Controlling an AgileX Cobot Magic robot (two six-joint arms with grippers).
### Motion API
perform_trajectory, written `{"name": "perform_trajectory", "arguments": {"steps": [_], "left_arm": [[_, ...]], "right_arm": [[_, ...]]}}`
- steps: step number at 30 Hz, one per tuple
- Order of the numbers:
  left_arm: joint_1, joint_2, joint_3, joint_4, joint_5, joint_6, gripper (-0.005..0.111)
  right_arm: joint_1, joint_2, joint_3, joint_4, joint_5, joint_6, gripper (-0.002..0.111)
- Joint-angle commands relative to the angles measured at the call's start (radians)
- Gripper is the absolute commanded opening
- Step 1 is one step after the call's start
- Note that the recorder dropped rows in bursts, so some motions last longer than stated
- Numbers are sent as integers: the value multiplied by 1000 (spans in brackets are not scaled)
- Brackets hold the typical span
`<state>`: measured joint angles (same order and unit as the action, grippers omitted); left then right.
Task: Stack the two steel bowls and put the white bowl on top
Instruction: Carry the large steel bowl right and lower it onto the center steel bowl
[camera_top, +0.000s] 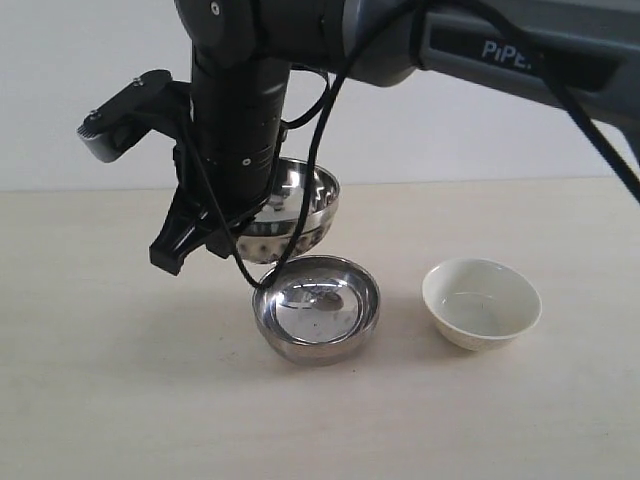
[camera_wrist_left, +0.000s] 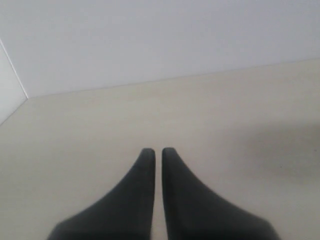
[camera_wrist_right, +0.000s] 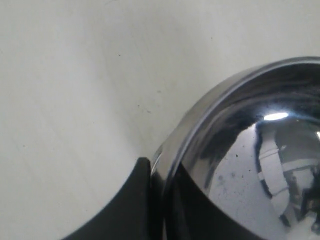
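One steel bowl (camera_top: 318, 308) stands upright on the table. The other steel bowl (camera_top: 305, 205) hangs tilted in the air just behind and above it. My right gripper (camera_top: 215, 245) has reached across to the left of the middle and is shut on that bowl's rim. In the right wrist view the rim (camera_wrist_right: 200, 120) sits pinched between the two dark fingers of this gripper (camera_wrist_right: 157, 167). The white bowl (camera_top: 481, 302) stands upright to the right of the steel bowls, untouched. My left gripper (camera_wrist_left: 154, 150) is shut with nothing in it, over bare tabletop, and does not show in the exterior view.
The pale wooden table (camera_top: 100, 400) runs back to a white wall (camera_top: 480, 130). The right arm's dark body (camera_top: 240, 100) and its cables hang over the raised bowl.
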<state>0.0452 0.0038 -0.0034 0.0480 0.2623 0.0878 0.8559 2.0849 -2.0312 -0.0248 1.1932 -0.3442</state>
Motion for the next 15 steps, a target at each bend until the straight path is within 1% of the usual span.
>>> {"name": "perform_trajectory", "arguments": {"steps": [1,10,15], "left_arm": [[2,-4,3,-7,-7,-10,4],[2,-4,3,-7,-7,-10,4],[2,-4,3,-7,-7,-10,4]], "right_arm": [[-42,-19,19,25,-8,15,0],[-49,-21,209,19,-154,4,0],[-49,-21,245,19,-156,4,0]]}}
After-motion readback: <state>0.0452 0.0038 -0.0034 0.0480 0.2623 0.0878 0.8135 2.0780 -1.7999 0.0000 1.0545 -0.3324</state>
